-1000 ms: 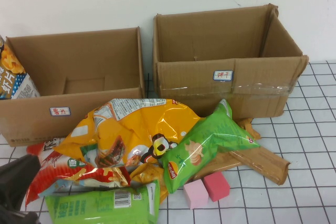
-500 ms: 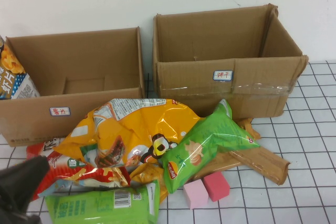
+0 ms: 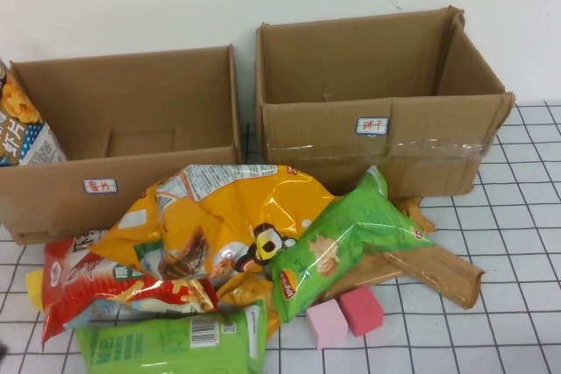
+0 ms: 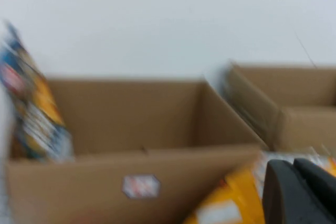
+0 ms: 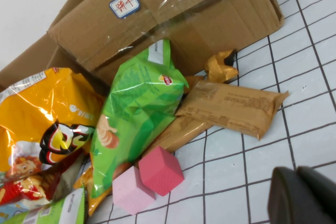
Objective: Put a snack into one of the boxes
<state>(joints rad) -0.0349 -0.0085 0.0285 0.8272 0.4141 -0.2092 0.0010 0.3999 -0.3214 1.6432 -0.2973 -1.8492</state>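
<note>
The dark blue chip bag (image 3: 19,124) stands tilted inside the left end of the lower brown box (image 3: 166,164), rising above its rim. It also shows blurred in the left wrist view (image 4: 31,108), inside the same box (image 4: 173,177). My left gripper (image 4: 293,163) is out of the high view. In its wrist view it is shut and empty, in front of the box and above the yellow bag. My right gripper (image 5: 296,170) is shut and empty over the gridded table, near the pink cubes (image 5: 147,179).
The taller taped box (image 3: 386,151) stands at the right. In front of the boxes lie a big yellow bag (image 3: 228,216), a red bag (image 3: 88,282), a green bag (image 3: 342,238), a green packet (image 3: 175,339), a brown packet (image 3: 438,269) and two pink cubes (image 3: 346,314).
The dark left arm at the lower left of the high view has drawn back out of the frame, uncovering the red bag. The snacks and boxes have not moved.
</note>
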